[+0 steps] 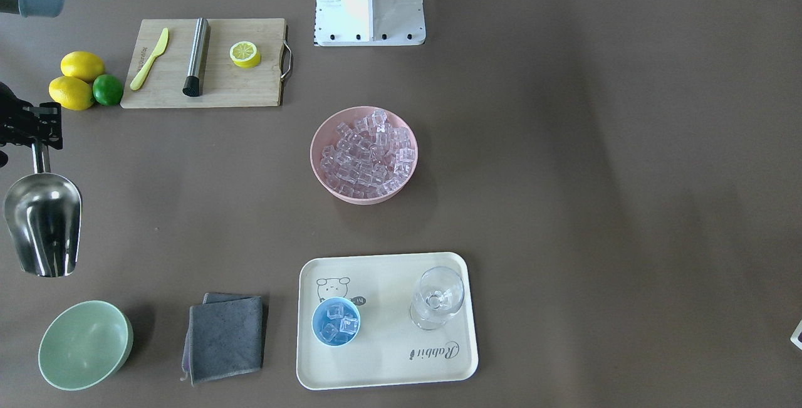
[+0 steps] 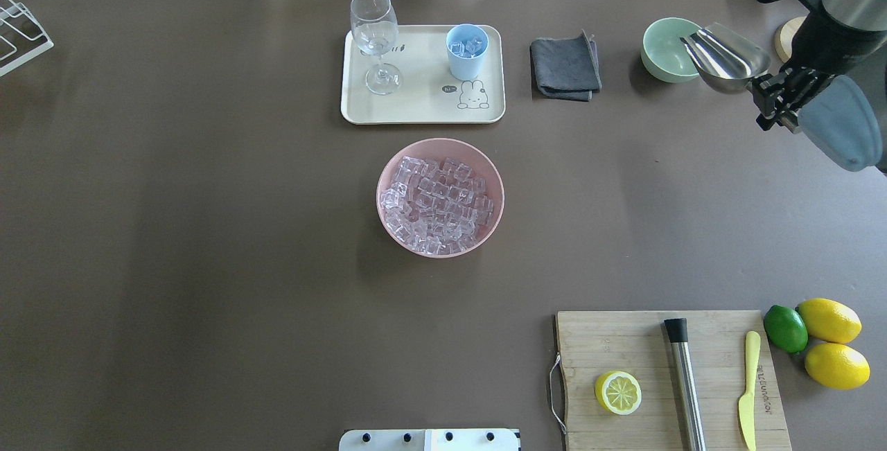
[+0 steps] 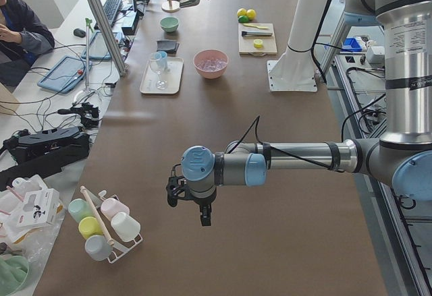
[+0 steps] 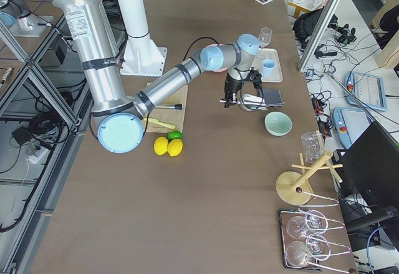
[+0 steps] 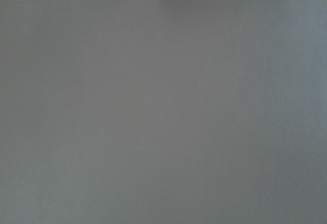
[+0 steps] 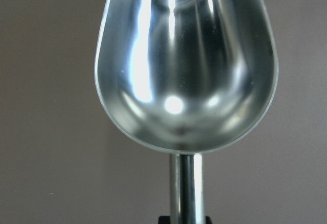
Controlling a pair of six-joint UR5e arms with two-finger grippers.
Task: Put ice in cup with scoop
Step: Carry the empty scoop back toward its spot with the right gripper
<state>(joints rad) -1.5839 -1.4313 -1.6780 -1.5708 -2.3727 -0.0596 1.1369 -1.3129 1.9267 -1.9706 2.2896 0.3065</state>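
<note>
The right pincer (image 1: pixel 39 140) is pinching the thin handle of the scoop (image 1: pixel 44 223), far out to the robot's right of the pink bowl (image 1: pixel 369 199) and well apart from it. The wrist view shows the scoop's trough open side up, shiny and empty. The pink bowl sits mid-bench, heaped with ice (image 1: pixel 369 154). Beyond the bowl, on the side away from the robot's base, lies a cream tray (image 1: pixel 388 370). On it stands the cup (image 1: pixel 336 321) with a few cubes inside, and a clear stemmed glass (image 1: pixel 437 298) is beside the cup, toward the robot's left. To the right of the tray, farther from the bowl, lies a folded grey cloth (image 1: pixel 225 336), then a pale green bowl (image 1: pixel 84 345) beyond it. Nearer the robot than the pink bowl, and to its right, a wooden board (image 1: pixel 250 85) carries a half lemon (image 1: pixel 245 54), a steel cylinder (image 1: pixel 197 57) and a yellow knife (image 1: pixel 149 59). Just past the board are 2 lemons (image 1: pixel 76 80) and 1 lime (image 1: pixel 108 89). The left pincer (image 3: pixel 204 216) hangs over bare bench well to the left of the pink bowl; I cannot tell whether it is spread or pressed together.
</note>
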